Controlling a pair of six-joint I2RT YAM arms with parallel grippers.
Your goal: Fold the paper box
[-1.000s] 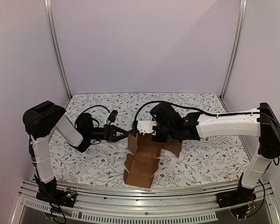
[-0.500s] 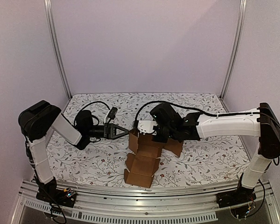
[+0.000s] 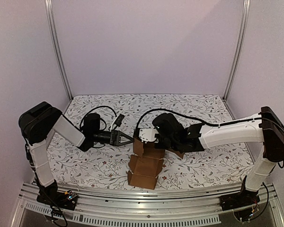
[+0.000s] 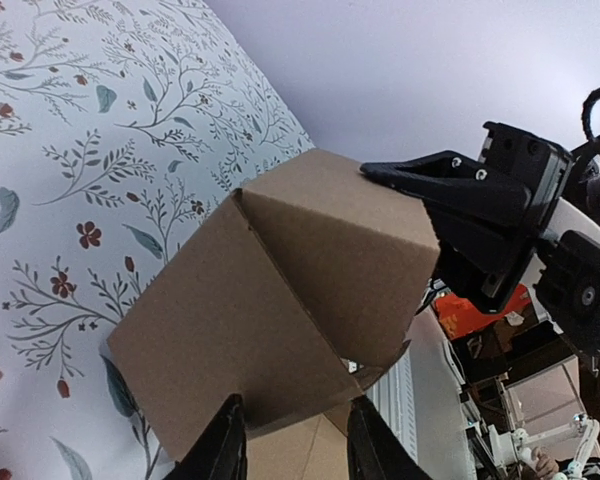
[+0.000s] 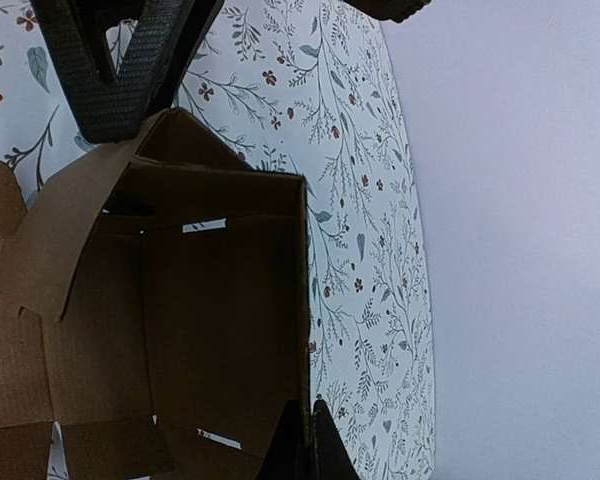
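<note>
Brown paper box (image 5: 220, 300) edge pinched; right pincer (image 5: 306, 432) cropped.

I see the left arm (image 3: 68, 131) and right arm (image 3: 232, 131) match: white tube links between boxy black joint housings. Black cable (image 3: 102, 108) loops over each wrist. Right gripper (image 4: 380, 175): matte black fingers, small screws, white casing behind.

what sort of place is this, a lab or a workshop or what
Probably a robot lab test cell: a left arm and right arm mounted on a metal rail, plain walls framed by metal posts, and a floral cloth under a paper box.
</note>
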